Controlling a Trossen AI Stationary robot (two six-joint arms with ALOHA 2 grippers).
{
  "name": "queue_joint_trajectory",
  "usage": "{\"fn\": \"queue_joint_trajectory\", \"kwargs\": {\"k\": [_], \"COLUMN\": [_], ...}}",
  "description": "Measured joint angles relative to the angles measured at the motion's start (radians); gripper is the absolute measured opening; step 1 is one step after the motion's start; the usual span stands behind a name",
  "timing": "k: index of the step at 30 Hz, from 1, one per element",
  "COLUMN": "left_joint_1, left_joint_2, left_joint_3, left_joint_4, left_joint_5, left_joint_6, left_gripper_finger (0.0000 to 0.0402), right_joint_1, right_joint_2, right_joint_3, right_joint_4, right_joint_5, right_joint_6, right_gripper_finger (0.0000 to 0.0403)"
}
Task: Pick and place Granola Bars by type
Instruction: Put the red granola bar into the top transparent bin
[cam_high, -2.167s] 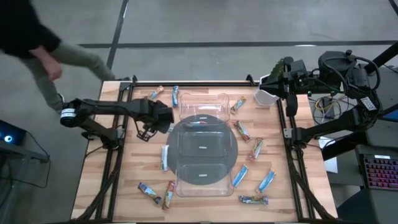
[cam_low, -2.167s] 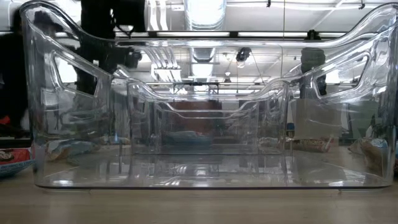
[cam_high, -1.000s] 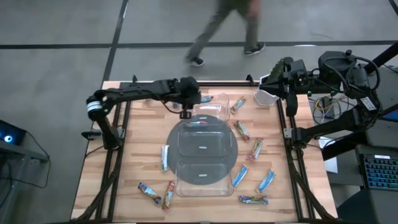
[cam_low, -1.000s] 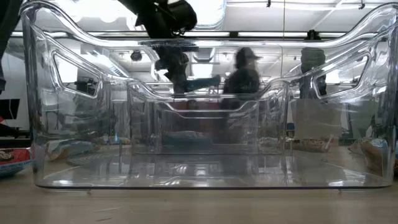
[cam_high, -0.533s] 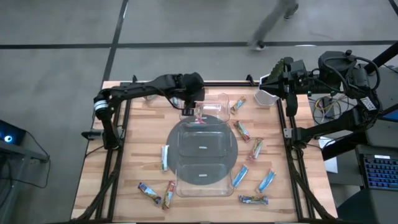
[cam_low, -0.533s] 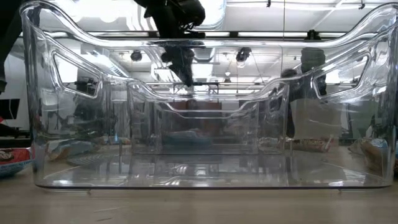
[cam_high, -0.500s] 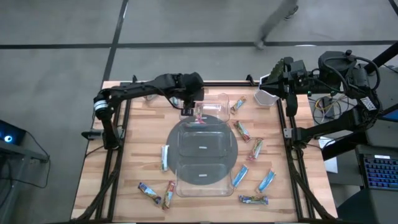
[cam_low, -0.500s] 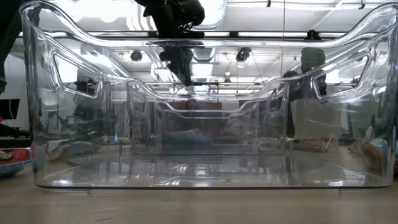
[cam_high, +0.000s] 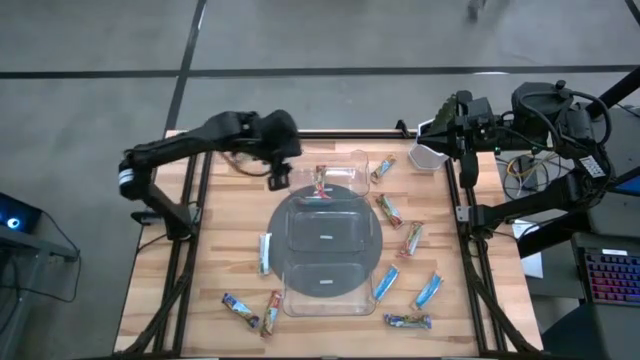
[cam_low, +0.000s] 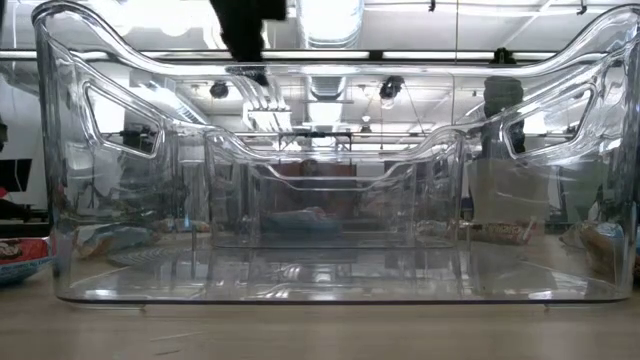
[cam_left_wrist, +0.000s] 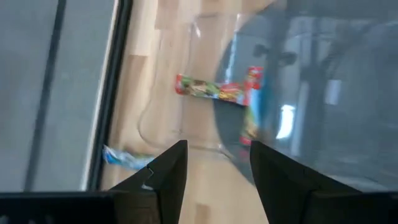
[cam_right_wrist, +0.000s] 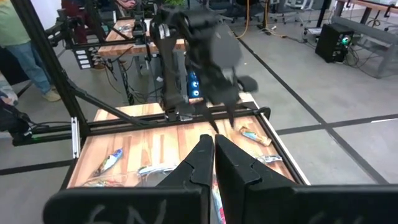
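Hovering over the far left part of the desk (cam_high: 230, 260), the left gripper (cam_high: 279, 179) is hanging with its jaws parted and nothing between them, just left of the clear tray (cam_high: 325, 240). Lying just to the right of those jaws, inside the tray's far compartment, is a red-and-green granola bar (cam_high: 321, 182), also showing past the fingers (cam_left_wrist: 168, 177) in the left wrist view at (cam_left_wrist: 211, 89). Nearer the front on the left side, a light blue bar (cam_high: 265, 252) is lying beside the tray's left wall, and two more bars (cam_high: 252, 310) are sitting at the near left corner. To the tray's right, several granola bars (cam_high: 400, 240) are lying scattered across the wood, well apart from the left jaws. Waiting at the far right edge, the right gripper (cam_high: 436, 128) is keeping its jaws pressed together, holding nothing.
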Motion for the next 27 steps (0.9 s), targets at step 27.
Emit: {"fn": "queue_joint_trajectory", "kwargs": {"k": [27], "left_joint_1": [-0.637], "left_joint_2": [-0.156], "left_joint_3": [-0.008], "left_joint_4": [-0.192], "left_joint_5": [0.143], "left_joint_6": [-0.871], "left_gripper_finger": [0.0158], "right_joint_1": [0.0], "right_joint_2": [0.0], "right_joint_3": [0.0], "right_joint_4": [0.001], "right_joint_5": [0.0], "right_joint_6": [0.0], "right_gripper_finger": [0.0008]}}
